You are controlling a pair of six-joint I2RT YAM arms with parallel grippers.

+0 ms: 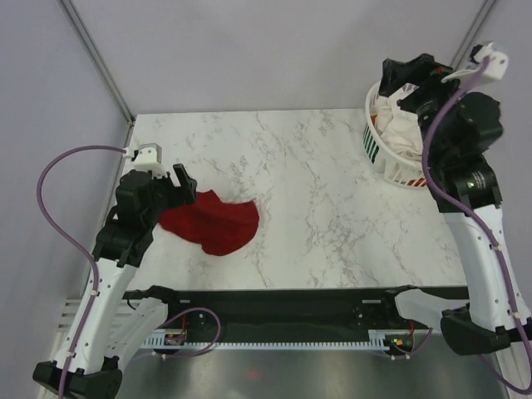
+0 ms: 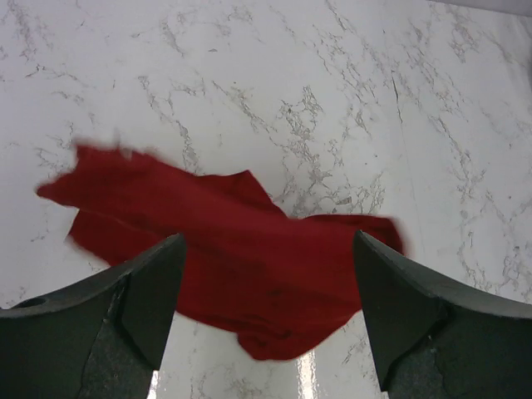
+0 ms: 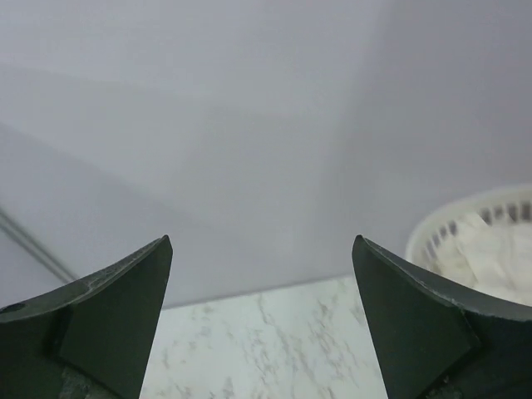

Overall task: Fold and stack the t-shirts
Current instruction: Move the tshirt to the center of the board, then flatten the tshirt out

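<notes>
Dark red t-shirt (image 1: 212,223) lies crumpled in a loose heap on the marble table (image 1: 332,216), left of centre and toward the near side, not folded, edges ragged and one flap sticking out to the left in the left wrist view

Left hand (image 1: 179,186) sits at the shirt's left end; in the left wrist view its jaws are spread wide with the red cloth showing between them, nothing gripped; the fingertips are well above the cloth, not touching it

White t-shirt (image 1: 401,126) is bunched up inside the white slotted basket (image 1: 378,158) at the far right corner of the table, cloth piled to the rim; how many white shirts are in there I cannot tell

Right hand (image 1: 405,76) is up over the basket's far side, well apart from the red shirt; the right wrist view shows its jaws spread wide and empty, facing the grey wall, with the basket rim and white cloth at lower right
</notes>
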